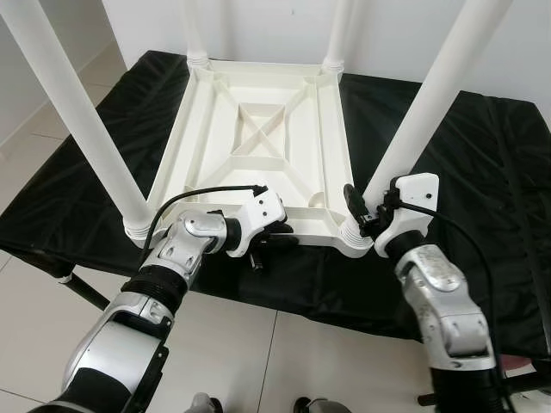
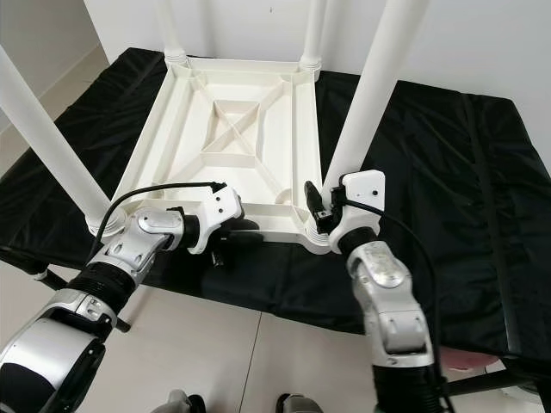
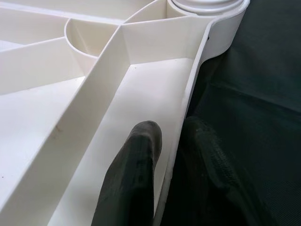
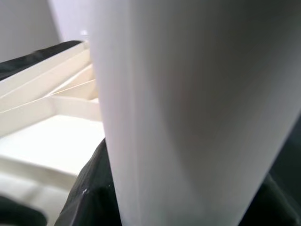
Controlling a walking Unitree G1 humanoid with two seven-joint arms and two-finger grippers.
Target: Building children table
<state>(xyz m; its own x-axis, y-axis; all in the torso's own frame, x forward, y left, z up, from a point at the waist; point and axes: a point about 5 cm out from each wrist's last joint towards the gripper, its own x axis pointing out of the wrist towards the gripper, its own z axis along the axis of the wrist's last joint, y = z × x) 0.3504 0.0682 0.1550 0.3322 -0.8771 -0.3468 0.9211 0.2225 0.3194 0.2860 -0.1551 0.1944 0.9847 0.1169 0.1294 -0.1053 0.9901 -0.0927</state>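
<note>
All four legs (image 1: 77,120) are running off the top edge, so their ends are going unseen. The near right leg is blurring across the right wrist view, hiding most of the right gripper (image 1: 360,209) and its fingers' spacing.

A bench covered with a black cloth (image 1: 482,163) stands close to a plain white wall (image 1: 534,52). The cloth hangs over the front edge and has some soft folds on the right side. Under the front left corner, a dark metal leg (image 1: 86,291) goes down at an angle. The floor (image 1: 258,361) has big pale tiles with thin grey joints. On the left side the floor (image 1: 34,146) runs beside a white skirting board. The light is bright and even.
</note>
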